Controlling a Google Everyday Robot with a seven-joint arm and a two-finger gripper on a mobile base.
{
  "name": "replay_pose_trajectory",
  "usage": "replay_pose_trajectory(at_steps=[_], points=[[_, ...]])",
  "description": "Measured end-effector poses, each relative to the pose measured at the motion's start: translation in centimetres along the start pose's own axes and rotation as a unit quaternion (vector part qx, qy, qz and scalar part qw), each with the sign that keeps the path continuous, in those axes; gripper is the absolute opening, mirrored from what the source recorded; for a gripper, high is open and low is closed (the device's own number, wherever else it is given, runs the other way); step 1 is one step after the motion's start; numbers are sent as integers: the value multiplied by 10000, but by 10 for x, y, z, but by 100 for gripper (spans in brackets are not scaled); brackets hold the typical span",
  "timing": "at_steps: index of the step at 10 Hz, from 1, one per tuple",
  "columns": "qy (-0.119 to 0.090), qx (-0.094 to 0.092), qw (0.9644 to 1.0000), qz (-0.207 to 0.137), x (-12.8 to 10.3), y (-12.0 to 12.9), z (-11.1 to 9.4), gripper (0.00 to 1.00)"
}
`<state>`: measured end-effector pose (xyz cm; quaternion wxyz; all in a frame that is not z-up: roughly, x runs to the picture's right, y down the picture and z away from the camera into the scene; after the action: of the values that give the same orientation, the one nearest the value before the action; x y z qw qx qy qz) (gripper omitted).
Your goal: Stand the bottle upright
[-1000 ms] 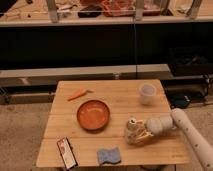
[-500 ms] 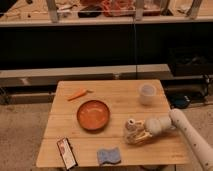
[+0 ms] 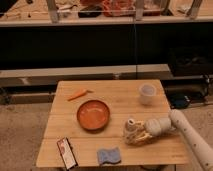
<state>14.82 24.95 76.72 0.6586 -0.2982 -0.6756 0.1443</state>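
Wooden table (image 3: 75, 135), orange bowl (image 3: 93, 114) centre, white cup (image 3: 147, 93) far right; gripper (image 3: 136, 134) at near right around the bottle (image 3: 131, 128), fingers well open, whether still moving cannot be told.

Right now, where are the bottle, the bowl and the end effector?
bottle (image 3: 132, 128): camera view, on its pale body, near the cap.
bowl (image 3: 93, 114): camera view, on its orange inside.
end effector (image 3: 140, 136): camera view, at the fingertips by the bottle.
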Motion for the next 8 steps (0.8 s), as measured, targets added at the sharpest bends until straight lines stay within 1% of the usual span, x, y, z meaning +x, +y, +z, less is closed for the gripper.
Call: replay_pose_trajectory(at_steps=[3,6,8], points=[[16,18,10000,24,2,2,0,80],[94,26,9999,39,3,2,-1,80],[196,21,9998,102,5,2,-2,80]])
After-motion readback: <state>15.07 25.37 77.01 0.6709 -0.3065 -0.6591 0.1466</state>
